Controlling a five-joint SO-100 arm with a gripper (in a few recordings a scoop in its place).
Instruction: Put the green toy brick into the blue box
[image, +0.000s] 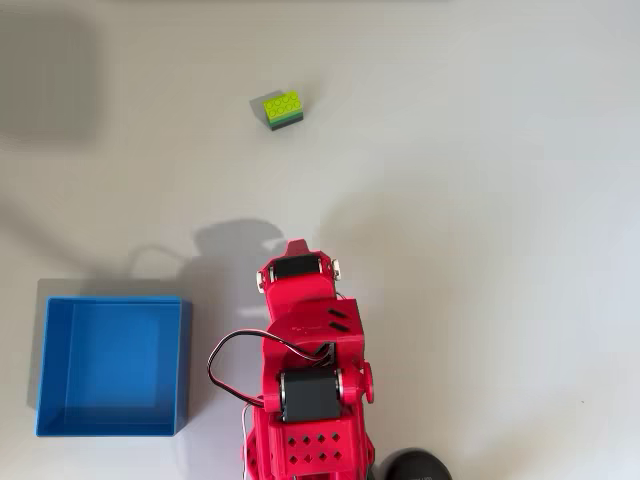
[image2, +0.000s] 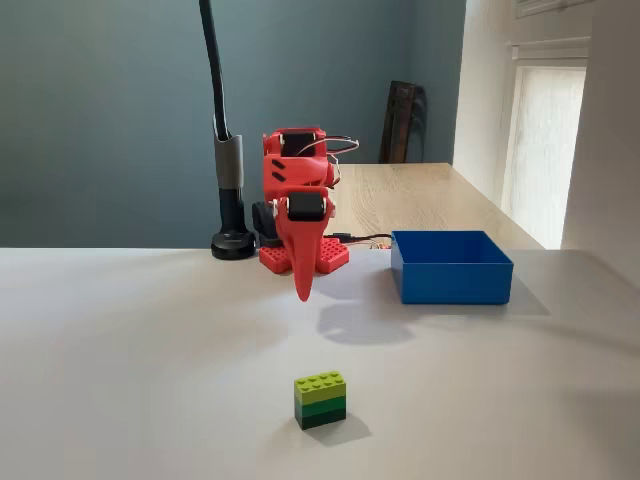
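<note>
Green brick sits alone on the white table, well apart from the blue box. Red gripper hangs point-down above the table, fingers together, holding nothing.

arm: bright red plastic, black servo blocks
cables: black and white loops
base: diamond holes, I think

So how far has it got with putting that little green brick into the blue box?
Nothing looks done yet. The green brick sits alone on the white table, well away from the blue box, which has nothing in it. The red arm is folded back near its base, and its gripper points down with nothing in it. All of it is left: reaching the brick, gripping it, carrying it over and dropping it in.
</note>
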